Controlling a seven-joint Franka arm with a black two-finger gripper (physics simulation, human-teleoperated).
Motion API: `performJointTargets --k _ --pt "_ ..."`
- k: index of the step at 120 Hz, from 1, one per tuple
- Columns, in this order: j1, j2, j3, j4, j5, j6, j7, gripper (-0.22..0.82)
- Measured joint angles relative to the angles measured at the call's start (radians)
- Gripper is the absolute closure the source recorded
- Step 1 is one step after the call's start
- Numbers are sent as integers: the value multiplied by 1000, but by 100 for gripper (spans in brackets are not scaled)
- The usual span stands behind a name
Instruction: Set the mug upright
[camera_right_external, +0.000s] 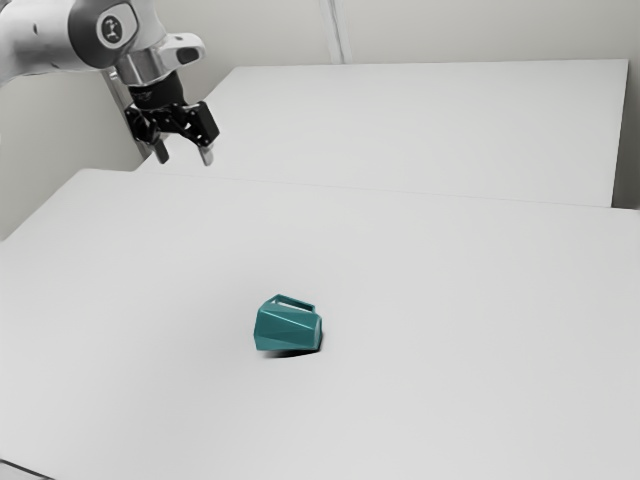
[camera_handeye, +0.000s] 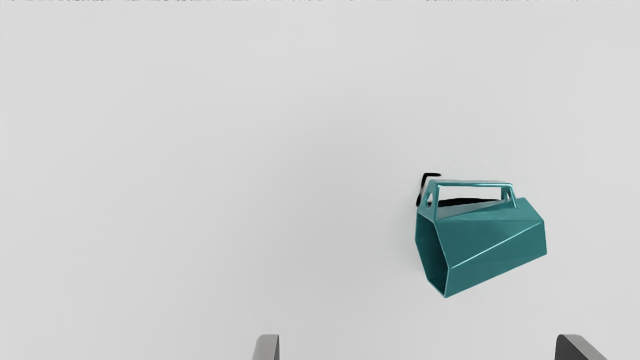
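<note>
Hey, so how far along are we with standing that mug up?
Nothing looks done yet: the mug lies on its side on the table. Nothing is in hand either; the tool is open, raised away from the mug. Reaching, gripping, turning it upright and releasing it all appear left.

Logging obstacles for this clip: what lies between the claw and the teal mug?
Air and bare tabletop, no object: the exterior view shows that stretch, from the raised, open claw to the teal mug lying on its side.
</note>
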Motion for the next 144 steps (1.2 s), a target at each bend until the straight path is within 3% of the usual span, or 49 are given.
performJointTargets --k 29,90,119,144 --pt "-11 11 9 -32 -69 6 12 0" --pt "-2 16 245 -402 -573 20 63 0" --pt "-6 23 260 -560 -716 62 162 0" --pt "-8 37 260 -616 -770 97 247 0"
